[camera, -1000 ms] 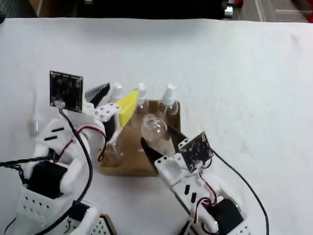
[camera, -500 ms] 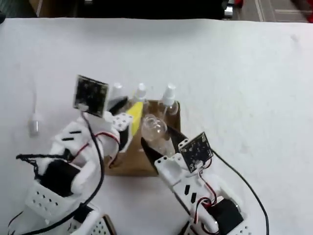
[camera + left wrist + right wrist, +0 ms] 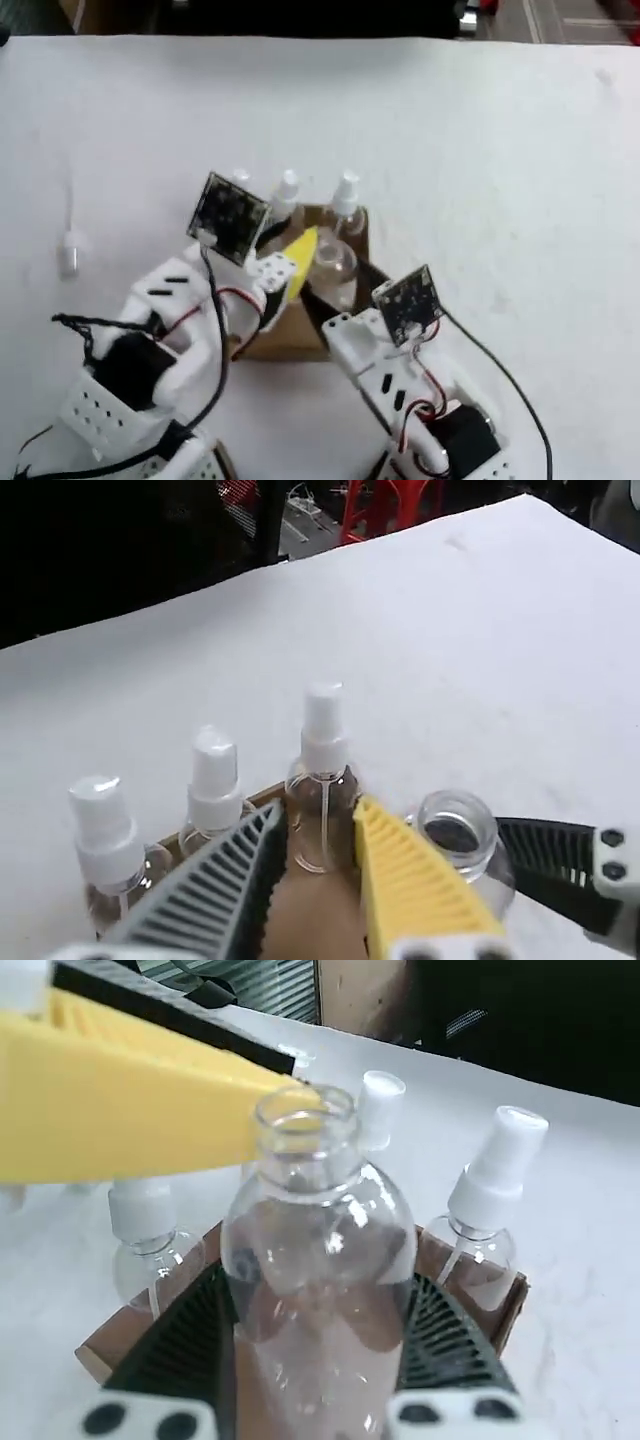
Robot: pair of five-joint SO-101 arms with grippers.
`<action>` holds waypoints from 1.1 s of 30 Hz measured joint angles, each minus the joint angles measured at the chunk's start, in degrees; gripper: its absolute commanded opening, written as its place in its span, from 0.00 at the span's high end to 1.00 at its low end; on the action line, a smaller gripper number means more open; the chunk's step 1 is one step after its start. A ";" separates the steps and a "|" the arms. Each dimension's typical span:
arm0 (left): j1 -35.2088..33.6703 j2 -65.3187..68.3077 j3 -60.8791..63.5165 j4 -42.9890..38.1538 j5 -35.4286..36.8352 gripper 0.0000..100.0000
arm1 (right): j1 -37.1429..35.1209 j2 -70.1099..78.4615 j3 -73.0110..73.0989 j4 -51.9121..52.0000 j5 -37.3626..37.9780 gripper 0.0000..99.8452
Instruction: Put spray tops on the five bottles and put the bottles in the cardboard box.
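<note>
1. Uncapped clear plastic bottle stands upright over the brown cardboard box, pinched round its body by the black fingers of the right gripper.
2. Its open neck sits just beside the yellow finger of the left gripper, whose fingers are spread with nothing between them.
3. One loose white spray top lies on the white worktop, well apart from the bottle. I'd judge the left arm the nearer to it.
4. Count: five bottles. Four capped bottles stand in the box.

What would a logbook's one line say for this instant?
right gripper: shut on uncapped bottle at cardboard box | left gripper: open, beside bottle mouth | box: four capped bottles | table: loose spray top
</note>
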State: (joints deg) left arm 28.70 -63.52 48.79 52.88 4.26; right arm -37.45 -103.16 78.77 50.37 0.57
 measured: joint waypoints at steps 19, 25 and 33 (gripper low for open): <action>0.26 0.09 4.48 2.90 -5.19 0.88 | -0.35 0.00 6.86 -1.85 0.00 0.94; 0.26 0.97 10.99 -1.85 -5.27 0.88 | -0.26 0.09 12.84 -4.31 3.25 0.93; 0.18 1.14 11.87 -2.37 -5.45 0.88 | -0.88 0.09 16.26 -7.74 3.96 0.89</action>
State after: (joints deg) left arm 28.88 -62.37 60.66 50.51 -1.19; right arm -38.33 -103.08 95.03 42.64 4.53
